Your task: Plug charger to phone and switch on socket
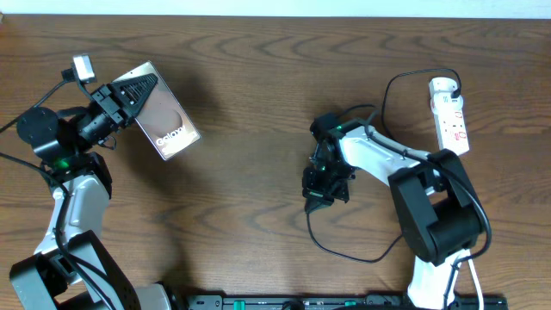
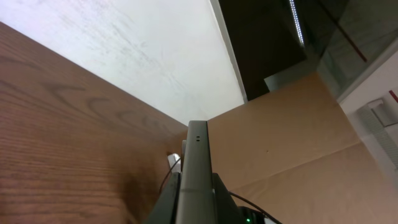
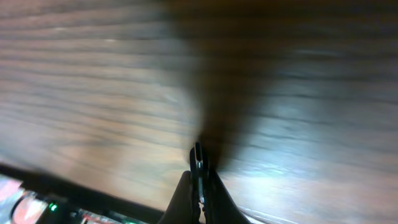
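phone [image 1: 168, 120] sits upper left, held up off the bench [image 1: 258, 86], one short end clamped in the left hand [image 1: 127, 95]. it looks rigid and slick, so the edge grip suits it. at centre, the right hand [image 1: 320, 194] is pinched shut on the limp, light charger [image 1: 344, 255], seemingly near its tip. the socket [image 1: 451, 114] lies upper right.

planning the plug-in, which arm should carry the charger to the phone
Probably right: the right gripper is shut on the charger at its free end, while the left gripper holds the phone raised and tilted.
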### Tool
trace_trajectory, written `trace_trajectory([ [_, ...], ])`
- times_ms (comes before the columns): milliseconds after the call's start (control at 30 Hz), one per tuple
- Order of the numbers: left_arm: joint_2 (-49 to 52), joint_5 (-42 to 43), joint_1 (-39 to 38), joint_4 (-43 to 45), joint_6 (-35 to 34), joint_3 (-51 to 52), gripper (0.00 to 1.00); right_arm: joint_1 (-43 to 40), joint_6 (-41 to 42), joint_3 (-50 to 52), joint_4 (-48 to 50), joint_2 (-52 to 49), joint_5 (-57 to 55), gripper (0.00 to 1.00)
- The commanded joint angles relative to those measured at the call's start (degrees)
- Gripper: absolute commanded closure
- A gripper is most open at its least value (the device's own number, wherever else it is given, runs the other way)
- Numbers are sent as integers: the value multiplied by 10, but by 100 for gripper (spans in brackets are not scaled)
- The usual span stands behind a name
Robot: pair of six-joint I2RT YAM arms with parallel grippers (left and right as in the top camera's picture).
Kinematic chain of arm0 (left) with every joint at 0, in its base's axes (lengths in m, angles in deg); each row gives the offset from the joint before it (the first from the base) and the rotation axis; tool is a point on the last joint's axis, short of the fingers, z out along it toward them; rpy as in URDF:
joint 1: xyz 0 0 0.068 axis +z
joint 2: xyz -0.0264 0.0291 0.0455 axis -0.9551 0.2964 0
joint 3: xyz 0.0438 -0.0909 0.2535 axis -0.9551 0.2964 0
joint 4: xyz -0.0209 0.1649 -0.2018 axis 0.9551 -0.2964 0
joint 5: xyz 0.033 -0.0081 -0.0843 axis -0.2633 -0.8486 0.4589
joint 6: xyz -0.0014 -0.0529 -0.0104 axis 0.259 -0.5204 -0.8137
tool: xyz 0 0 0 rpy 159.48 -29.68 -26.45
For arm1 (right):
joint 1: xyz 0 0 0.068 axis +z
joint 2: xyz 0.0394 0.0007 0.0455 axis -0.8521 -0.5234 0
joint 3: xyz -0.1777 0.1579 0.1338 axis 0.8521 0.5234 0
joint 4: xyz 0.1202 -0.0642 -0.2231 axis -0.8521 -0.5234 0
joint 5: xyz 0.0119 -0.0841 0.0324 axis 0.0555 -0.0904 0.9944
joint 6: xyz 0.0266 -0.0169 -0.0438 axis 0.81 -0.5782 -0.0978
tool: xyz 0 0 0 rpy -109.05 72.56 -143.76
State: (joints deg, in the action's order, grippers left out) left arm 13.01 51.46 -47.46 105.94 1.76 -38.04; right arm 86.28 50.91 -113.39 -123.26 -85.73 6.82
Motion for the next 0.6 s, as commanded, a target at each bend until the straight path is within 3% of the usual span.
trace_trajectory([
  [0, -6, 7, 0, 7, 0, -3, 93, 5, -61, 9, 37, -86, -90, 99],
  [233, -6, 8, 0, 7, 2, -3, 93, 4, -220, -115, 63, -22, 123, 99],
  [467, -6, 21, -4, 7, 2, -3, 93, 14, -469, -234, 63, 18, 402, 99],
  [567, -6, 31, -20, 7, 12, -3, 93, 26, -512, -261, 69, 19, 467, 99],
])
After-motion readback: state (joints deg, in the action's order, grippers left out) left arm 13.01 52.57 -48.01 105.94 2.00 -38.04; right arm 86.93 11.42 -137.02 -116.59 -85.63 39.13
